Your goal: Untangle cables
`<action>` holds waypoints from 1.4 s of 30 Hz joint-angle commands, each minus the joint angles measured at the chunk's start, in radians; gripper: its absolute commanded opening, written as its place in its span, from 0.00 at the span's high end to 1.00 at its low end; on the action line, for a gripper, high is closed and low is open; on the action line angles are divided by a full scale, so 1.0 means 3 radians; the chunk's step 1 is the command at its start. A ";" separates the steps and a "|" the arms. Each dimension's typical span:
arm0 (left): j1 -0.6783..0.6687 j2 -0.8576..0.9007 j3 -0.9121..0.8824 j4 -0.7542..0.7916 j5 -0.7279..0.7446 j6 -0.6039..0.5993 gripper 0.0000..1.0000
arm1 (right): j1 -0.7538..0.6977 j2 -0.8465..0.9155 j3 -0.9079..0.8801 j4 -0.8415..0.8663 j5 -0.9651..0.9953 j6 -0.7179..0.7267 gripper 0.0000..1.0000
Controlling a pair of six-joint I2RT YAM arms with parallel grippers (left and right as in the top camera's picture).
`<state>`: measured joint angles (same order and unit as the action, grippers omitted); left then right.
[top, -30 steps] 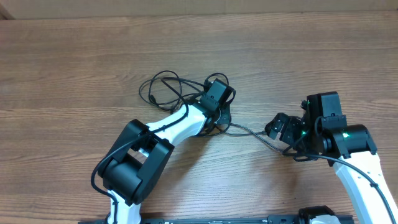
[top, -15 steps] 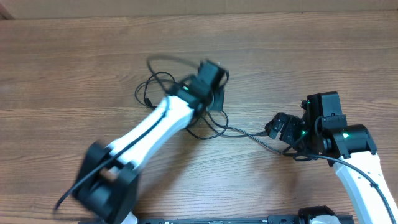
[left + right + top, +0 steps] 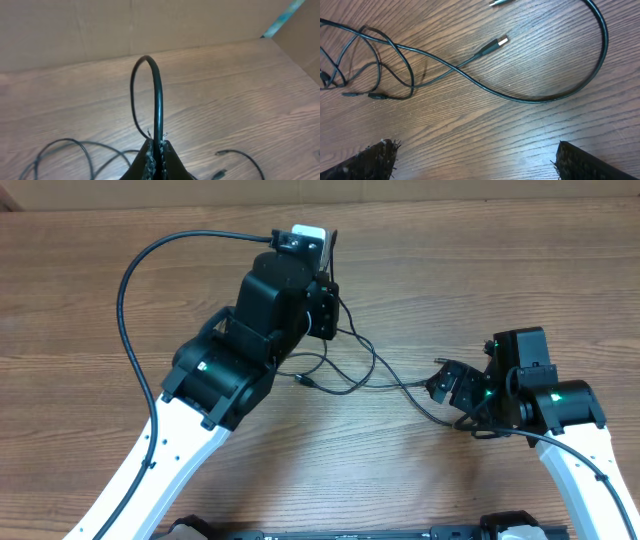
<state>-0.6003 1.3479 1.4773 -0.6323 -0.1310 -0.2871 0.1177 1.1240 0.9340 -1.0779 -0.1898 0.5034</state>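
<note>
Thin black cables [image 3: 352, 383] lie spread on the wooden table between the two arms. My left gripper [image 3: 327, 292] is raised above the table and shut on one cable [image 3: 159, 100], which arches up in a loop from the fingertips [image 3: 157, 148]. Other cable strands lie on the table below it [image 3: 75, 145]. My right gripper [image 3: 452, 396] is open and low over the table, with its fingers wide apart [image 3: 477, 160] and nothing between them. A cable with a silver-tipped plug [image 3: 496, 43] curves across the table ahead of it, and a looser tangle [image 3: 370, 65] lies to its left.
A brown cardboard wall [image 3: 150, 25] stands along the table's far edge. A thick black arm wire [image 3: 135, 265] arcs out from the left arm. Bare wooden table [image 3: 520, 270] lies at the back right.
My left arm has risen and swung back with a cable held in it, pulling the knot apart into longer loose strands. The right arm has not moved.
</note>
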 commanded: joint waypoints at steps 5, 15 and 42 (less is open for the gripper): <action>-0.0006 -0.0645 0.0013 0.0015 -0.0215 0.0450 0.96 | -0.0010 -0.0003 0.0069 0.0008 0.0046 -0.0013 0.00; -0.0006 -0.1247 0.0013 -0.0493 -0.1186 0.0432 0.96 | -0.0010 -0.0003 0.0070 0.0128 0.0046 -0.0013 0.00; -0.0008 -0.1961 0.0014 -0.0174 -0.1222 0.0369 0.96 | 0.1761 0.1205 0.0070 0.2958 0.0383 -0.1110 0.07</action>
<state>-0.6003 0.7952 1.4761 -0.6880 -0.4835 -0.1833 0.6312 1.4265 0.9356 -0.2302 -0.3183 0.1841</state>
